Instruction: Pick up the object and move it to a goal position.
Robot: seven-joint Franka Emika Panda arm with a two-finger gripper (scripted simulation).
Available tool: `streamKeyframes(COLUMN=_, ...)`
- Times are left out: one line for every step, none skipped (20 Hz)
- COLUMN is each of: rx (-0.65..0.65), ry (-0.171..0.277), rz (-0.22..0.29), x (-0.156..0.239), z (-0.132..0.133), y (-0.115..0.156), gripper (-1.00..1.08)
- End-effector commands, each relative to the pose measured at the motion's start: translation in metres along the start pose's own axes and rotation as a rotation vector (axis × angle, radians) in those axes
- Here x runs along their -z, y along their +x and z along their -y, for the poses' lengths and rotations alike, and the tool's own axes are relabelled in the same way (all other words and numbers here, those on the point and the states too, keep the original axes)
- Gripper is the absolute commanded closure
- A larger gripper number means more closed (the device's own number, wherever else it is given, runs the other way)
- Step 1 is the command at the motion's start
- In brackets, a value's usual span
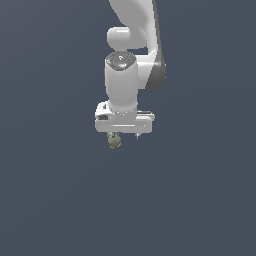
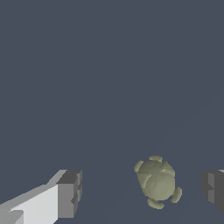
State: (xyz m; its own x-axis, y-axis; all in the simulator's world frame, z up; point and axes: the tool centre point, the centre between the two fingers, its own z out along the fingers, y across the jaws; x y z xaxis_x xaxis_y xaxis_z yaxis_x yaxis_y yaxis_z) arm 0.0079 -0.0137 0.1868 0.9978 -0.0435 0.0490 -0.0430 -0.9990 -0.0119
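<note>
The object (image 2: 156, 182) is a small olive-green ball with a lumpy surface and short rounded knobs around its edge. It lies between the two fingers, nearer one finger than the other, touching neither. In the exterior view the object (image 1: 114, 142) sits directly under the gripper (image 1: 125, 135), toward the exterior view's left. The gripper (image 2: 142, 192) stands wide apart and holds nothing. Its fingertips (image 2: 70, 194) are dark grey, blocky pads on white bodies. The surrounding surface (image 2: 109, 65) is flat, uniform slate blue.

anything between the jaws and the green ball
Nothing visible. In the wrist view the green ball sits in the open gap of the gripper, nearer one finger, with only bare floor around it.
</note>
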Motion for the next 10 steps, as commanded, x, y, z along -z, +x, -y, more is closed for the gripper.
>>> streamKeyframes(rx=0.000, ry=0.000, rz=0.000, x=0.000, z=0.000, y=0.000, gripper=-0.92)
streamKeyframes(rx=-0.001, ry=0.000, rz=0.000, x=0.000, z=-0.001, y=0.000, gripper=-0.92)
streamKeyframes(rx=-0.002, ry=0.000, rz=-0.001, x=0.001, z=-0.002, y=0.000, gripper=-0.92)
streamKeyframes(rx=-0.006, ry=0.001, rz=-0.003, x=0.001, z=-0.005, y=0.000, gripper=-0.92)
streamKeyframes(rx=-0.010, ry=0.002, rz=-0.005, x=0.003, z=-0.009, y=0.001, gripper=-0.92)
streamKeyframes(rx=-0.016, ry=0.003, rz=-0.008, x=0.004, z=-0.014, y=0.001, gripper=-0.92)
streamKeyframes(rx=-0.022, ry=0.004, rz=-0.010, x=0.006, z=-0.018, y=0.002, gripper=-0.92)
streamKeyframes(rx=-0.027, ry=0.005, rz=-0.013, x=0.007, z=-0.022, y=0.002, gripper=-0.92)
streamKeyframes(rx=-0.031, ry=0.006, rz=-0.014, x=0.008, z=-0.025, y=0.002, gripper=-0.92)
streamKeyframes(rx=-0.033, ry=0.006, rz=-0.015, x=0.009, z=-0.026, y=0.002, gripper=-0.92)
